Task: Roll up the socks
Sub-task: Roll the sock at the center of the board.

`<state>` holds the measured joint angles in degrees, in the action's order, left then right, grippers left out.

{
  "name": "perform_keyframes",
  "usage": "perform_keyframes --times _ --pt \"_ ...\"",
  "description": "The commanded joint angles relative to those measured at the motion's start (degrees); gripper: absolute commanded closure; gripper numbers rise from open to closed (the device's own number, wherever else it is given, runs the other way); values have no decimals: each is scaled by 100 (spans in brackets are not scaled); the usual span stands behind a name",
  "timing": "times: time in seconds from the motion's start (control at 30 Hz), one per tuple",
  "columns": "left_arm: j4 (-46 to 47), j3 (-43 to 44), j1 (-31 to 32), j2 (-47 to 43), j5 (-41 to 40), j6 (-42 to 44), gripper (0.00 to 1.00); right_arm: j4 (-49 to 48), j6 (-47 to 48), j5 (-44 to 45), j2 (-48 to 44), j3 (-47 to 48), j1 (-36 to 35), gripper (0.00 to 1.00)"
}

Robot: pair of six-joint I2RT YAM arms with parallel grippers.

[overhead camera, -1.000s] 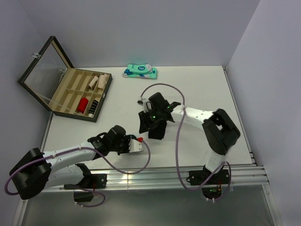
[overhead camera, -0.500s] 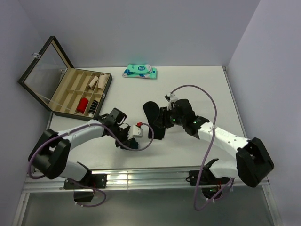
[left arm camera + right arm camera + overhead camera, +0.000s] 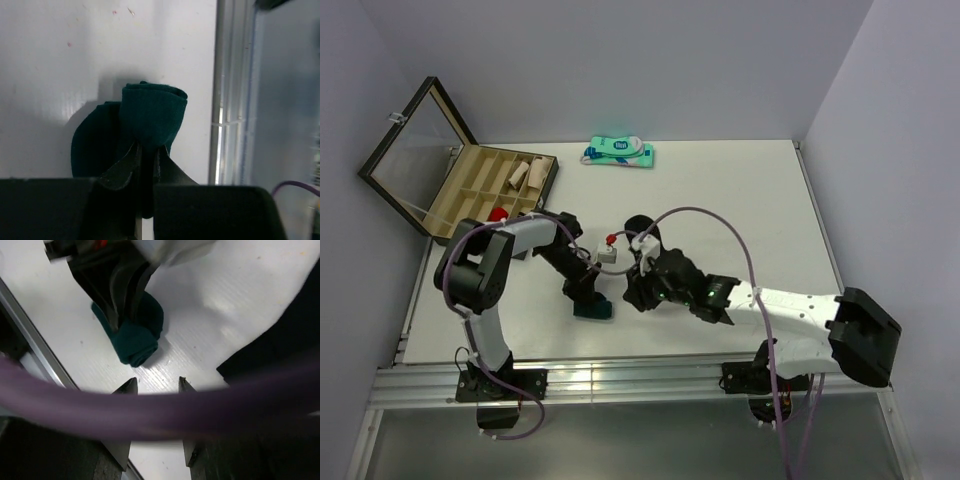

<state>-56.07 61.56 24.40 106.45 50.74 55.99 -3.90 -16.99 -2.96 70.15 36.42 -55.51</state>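
Note:
The dark green sock (image 3: 152,112) lies loosely folded over on the white table near the front rail. My left gripper (image 3: 146,152) is shut on its near end. From above, this green sock (image 3: 593,311) sits just below the left gripper (image 3: 585,295). My right gripper (image 3: 156,382) hangs open over bare table a little short of the green sock, with nothing between its fingers. The black sock (image 3: 638,232) lies flat behind the right wrist, partly hidden by the arm, and shows as a dark patch (image 3: 280,340) in the right wrist view.
An open wooden case (image 3: 470,200) at the back left holds red and beige rolled socks. A teal-and-white package (image 3: 620,152) lies at the back edge. The metal front rail (image 3: 620,375) runs close below the green sock. A purple cable (image 3: 150,410) crosses the right wrist view.
The right gripper has moved slightly forward, still by the black sock. The left arm's elbow has swung back while its gripper stays at the front, and the green sock now shows.

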Motion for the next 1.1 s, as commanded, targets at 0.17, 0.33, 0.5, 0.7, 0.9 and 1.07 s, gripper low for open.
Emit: perform_keyframes --times 0.17,0.33,0.5,0.7,0.9,1.07 --pt "-1248 348 -401 1140 -530 765 100 -427 750 1087 1123 646 -856 50" --pt "-1266 401 -480 1351 -574 730 100 -515 934 1280 1773 1041 -1252 47" --pt "-1169 348 -524 1387 -592 686 100 -498 1092 1360 2020 1288 -1489 44" --pt "-1169 409 -577 1483 -574 659 100 -410 1225 1640 2266 1464 -1876 40" --pt "-1169 453 -621 1554 -592 642 100 -401 1260 1939 2442 1525 -2174 37" --pt "-1186 488 -647 1624 -583 642 100 -480 1286 2308 2512 1552 -2377 27"
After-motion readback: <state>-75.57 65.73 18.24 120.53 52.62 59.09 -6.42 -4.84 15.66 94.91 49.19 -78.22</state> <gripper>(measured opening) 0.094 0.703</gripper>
